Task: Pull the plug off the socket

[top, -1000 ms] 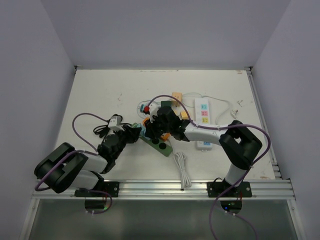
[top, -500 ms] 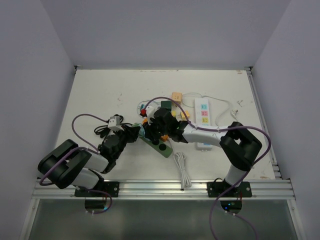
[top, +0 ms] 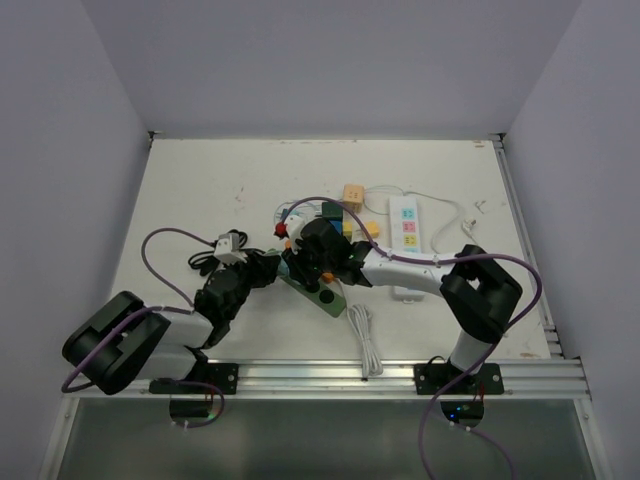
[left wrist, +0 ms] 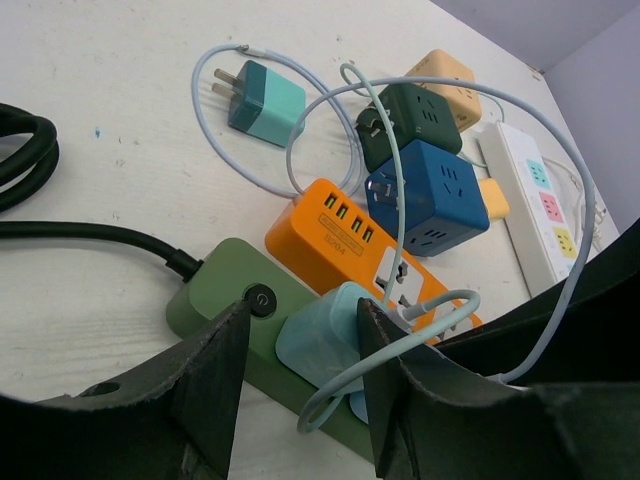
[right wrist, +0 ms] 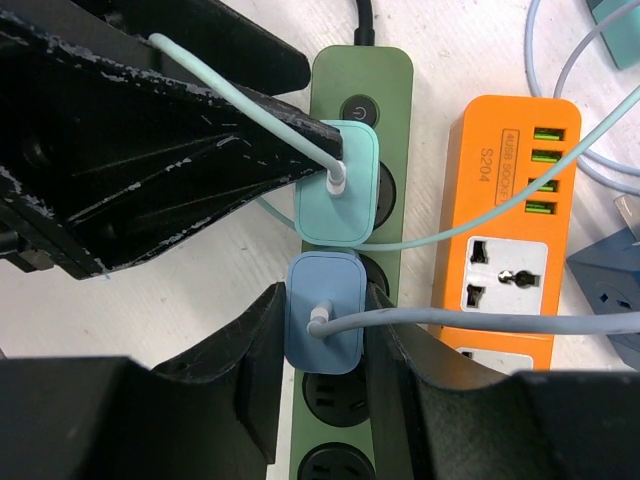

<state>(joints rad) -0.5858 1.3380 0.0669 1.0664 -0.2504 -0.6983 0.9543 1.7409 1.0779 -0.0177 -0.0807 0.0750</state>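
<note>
A green power strip (right wrist: pixel 362 75) lies on the white table, also in the left wrist view (left wrist: pixel 215 285) and the top view (top: pixel 325 297). A light teal plug (right wrist: pixel 337 185) and a blue plug (right wrist: pixel 325 310) sit side by side in its sockets. My right gripper (right wrist: pixel 325 300) is shut on the blue plug, one finger pressed on each side. My left gripper (left wrist: pixel 303 320) is open and straddles the teal plug (left wrist: pixel 320 345), its left finger apart from it. In the top view the two grippers, left (top: pixel 268 266) and right (top: pixel 308 262), meet over the strip.
An orange power strip (right wrist: pixel 510 230) lies right beside the green one. Behind it are a blue cube adapter (left wrist: pixel 430 195), a dark green cube (left wrist: pixel 410 115), a tan cube (left wrist: pixel 440 75), a loose teal plug (left wrist: pixel 265 100) and a white strip (top: pixel 406 230). A white cable coil (top: pixel 362 330) lies near the front.
My right gripper has moved a little left and toward the front, onto the green strip. My left arm has shifted slightly.
</note>
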